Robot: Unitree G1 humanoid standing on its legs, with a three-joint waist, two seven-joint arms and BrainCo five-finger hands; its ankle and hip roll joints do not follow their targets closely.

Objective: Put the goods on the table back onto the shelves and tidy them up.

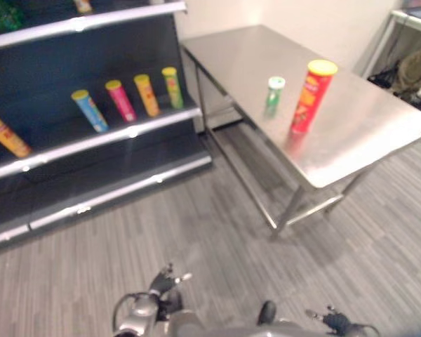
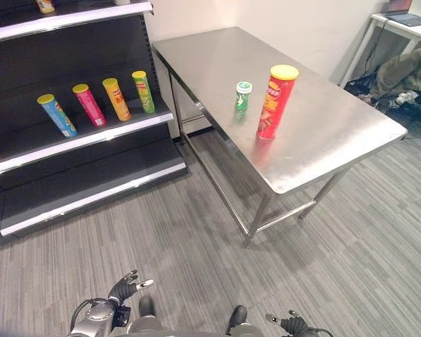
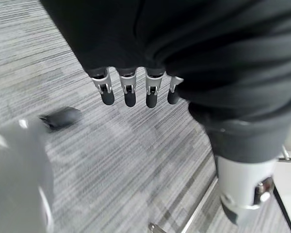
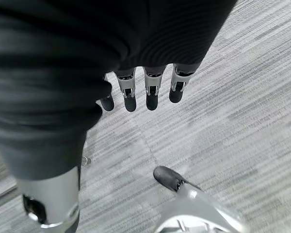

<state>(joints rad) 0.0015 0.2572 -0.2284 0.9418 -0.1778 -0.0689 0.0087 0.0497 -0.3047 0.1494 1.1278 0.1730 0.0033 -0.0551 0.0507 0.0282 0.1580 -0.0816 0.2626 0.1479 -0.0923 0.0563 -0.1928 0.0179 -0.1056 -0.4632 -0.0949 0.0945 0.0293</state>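
Observation:
A tall red can with a yellow lid (image 2: pixel 275 101) stands upright on the steel table (image 2: pixel 316 140). A small green bottle with a white cap (image 2: pixel 243 96) stands just left of it. My left hand (image 2: pixel 125 288) hangs low at the bottom left, far from the table, fingers (image 3: pixel 128 91) relaxed and holding nothing. My right hand (image 2: pixel 292 324) hangs low at the bottom right, its fingers (image 4: pixel 152 94) also straight and empty over the floor.
A dark shelf unit (image 2: pixel 91 137) stands left of the table. Its middle shelf holds blue (image 2: pixel 57 114), pink (image 2: pixel 89 104), orange (image 2: pixel 116 98) and green (image 2: pixel 143 91) cans standing upright. Grey plank floor lies between me and both. A white desk (image 2: pixel 405 27) and bags (image 2: pixel 407 74) sit at far right.

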